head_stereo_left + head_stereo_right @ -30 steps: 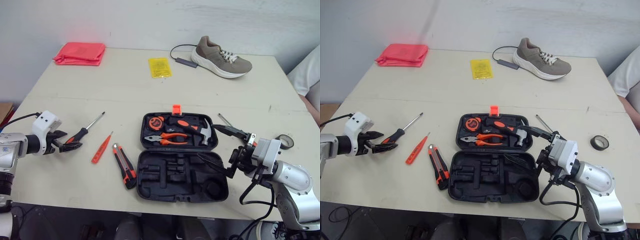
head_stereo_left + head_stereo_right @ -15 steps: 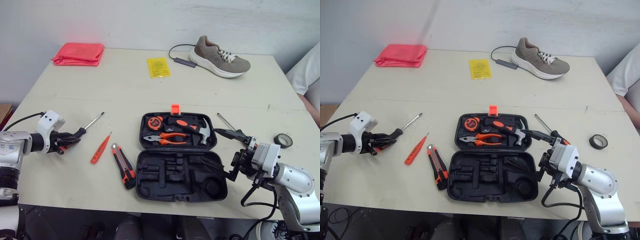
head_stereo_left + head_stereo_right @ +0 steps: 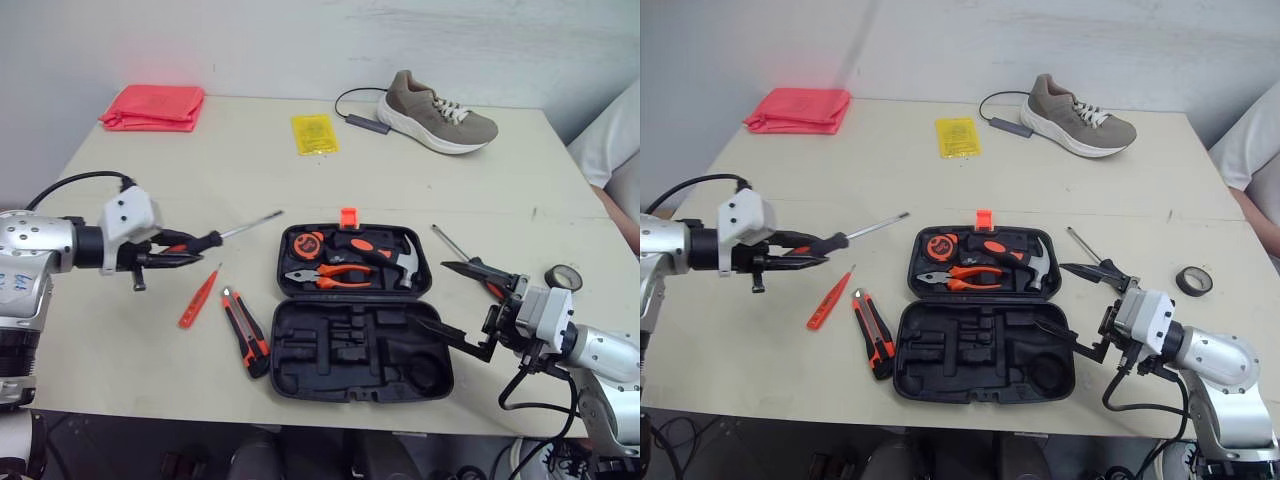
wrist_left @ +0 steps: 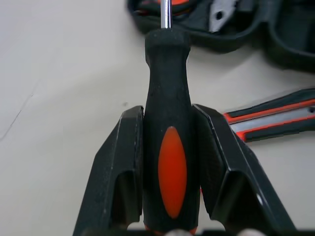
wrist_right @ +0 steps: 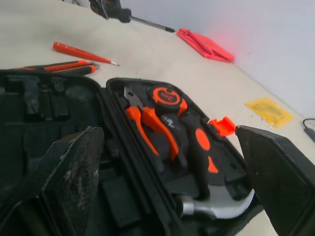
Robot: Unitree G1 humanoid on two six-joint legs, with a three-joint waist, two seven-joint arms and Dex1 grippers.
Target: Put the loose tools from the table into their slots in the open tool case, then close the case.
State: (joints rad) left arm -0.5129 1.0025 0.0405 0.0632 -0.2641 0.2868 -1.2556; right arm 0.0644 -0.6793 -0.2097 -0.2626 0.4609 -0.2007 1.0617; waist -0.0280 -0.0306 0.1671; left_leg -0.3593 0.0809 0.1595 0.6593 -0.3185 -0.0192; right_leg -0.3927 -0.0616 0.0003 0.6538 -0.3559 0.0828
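The black tool case (image 3: pixel 430 362) lies open at the table's front centre. Its far half holds a tape measure (image 3: pixel 313 243), orange pliers (image 3: pixel 325 276) and a hammer (image 3: pixel 385 254); the near half shows empty slots. My left gripper (image 3: pixel 172 251) hovers left of the case, shut on the black-and-orange handle of a screwdriver (image 4: pixel 167 142) whose shaft points toward the case. My right gripper (image 3: pixel 428 293) stands open at the case's right edge, holding nothing. A red tester screwdriver (image 3: pixel 198 297) and a utility knife (image 3: pixel 247 330) lie on the table between my left gripper and the case.
A thin metal-shafted tool (image 3: pixel 449 243) and a roll of black tape (image 3: pixel 563 276) lie right of the case. Far back are a shoe (image 3: pixel 436 112) with a cable, a yellow packet (image 3: pixel 315 133) and a pink cloth (image 3: pixel 153 106). A person's sleeve (image 3: pixel 610 140) shows at the right edge.
My left gripper closed on the screwdriver, lifted it off the table and carried it right toward the case. My right gripper stayed open and drifted slightly right.
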